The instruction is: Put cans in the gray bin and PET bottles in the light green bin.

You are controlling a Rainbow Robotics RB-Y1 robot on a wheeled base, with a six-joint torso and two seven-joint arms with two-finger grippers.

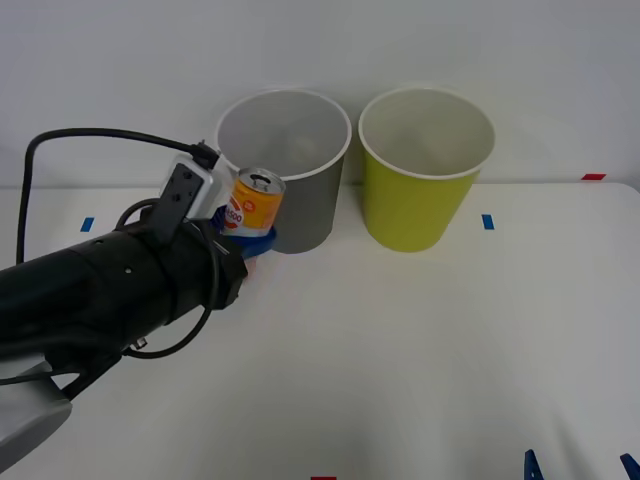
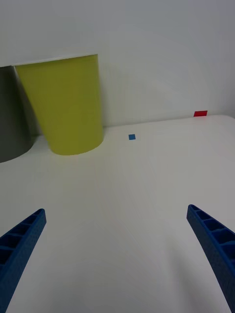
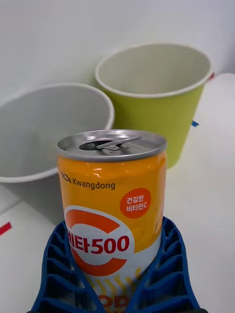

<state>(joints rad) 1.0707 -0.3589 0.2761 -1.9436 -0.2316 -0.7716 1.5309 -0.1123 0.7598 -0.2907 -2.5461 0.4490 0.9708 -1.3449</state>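
Observation:
My left gripper [image 1: 252, 238] is shut on a small orange-yellow can [image 1: 252, 204] with a red round logo and a silvery opened top, held upright in the air just in front and to the left of the gray bin [image 1: 300, 215]. In the left wrist view the can [image 3: 112, 195] sits between the blue ribbed fingers [image 3: 166, 274], with the gray bin [image 3: 44, 132] and the light green bin [image 3: 156, 88] beyond it. The light green bin [image 1: 420, 190] stands to the right of the gray one. My right gripper [image 2: 117, 254] hangs open low over the table at the front right, with its fingertips [image 1: 531, 466] at the front view's bottom edge.
Both bins stand near the white table's back edge against a white wall. Small blue tape marks [image 1: 487, 221] and a red mark [image 1: 593, 176] lie on the table. A black cable [image 1: 60, 150] loops above my left arm.

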